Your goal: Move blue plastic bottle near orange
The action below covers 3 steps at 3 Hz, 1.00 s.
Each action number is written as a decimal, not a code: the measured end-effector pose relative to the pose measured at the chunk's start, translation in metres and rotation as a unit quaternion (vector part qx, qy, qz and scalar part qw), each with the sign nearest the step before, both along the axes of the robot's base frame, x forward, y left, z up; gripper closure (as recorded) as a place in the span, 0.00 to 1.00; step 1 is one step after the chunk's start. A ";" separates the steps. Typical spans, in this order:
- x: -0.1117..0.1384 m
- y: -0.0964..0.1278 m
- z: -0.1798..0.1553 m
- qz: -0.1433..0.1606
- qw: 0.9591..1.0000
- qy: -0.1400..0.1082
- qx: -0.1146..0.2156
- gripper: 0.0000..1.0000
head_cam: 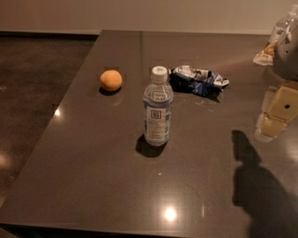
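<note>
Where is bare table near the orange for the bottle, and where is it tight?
Free: the strip between orange and bottle, the patch in front of the orange, and the near half of the table. Tight: right of the bottle's cap, where the snack bag lies. The gripper hangs over the right edge, apart from all three.

Looks like an office break room or kitchenette: broad dark glossy countertop (93, 176) catching ceiling-light glints, dark polished floor (37, 83) on the left, plain pale wall (139, 14) behind. Snacks laid out: small round orange (111, 80), clear blue plastic bottle (157, 109), crumpled dark blue foil snack bag (198, 80). Pale yellowish gripper (274, 122) at far right, over the countertop
</note>
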<state>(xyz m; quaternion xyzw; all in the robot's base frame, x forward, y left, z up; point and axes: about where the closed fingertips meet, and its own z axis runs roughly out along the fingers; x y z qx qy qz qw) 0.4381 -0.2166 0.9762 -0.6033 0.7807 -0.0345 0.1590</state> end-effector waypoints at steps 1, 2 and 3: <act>0.004 0.006 0.001 -0.001 1.000 -0.003 -0.004 0.00; 0.016 0.028 0.002 -0.011 1.000 -0.013 0.025 0.00; 0.025 0.060 0.001 -0.005 0.997 -0.016 0.070 0.00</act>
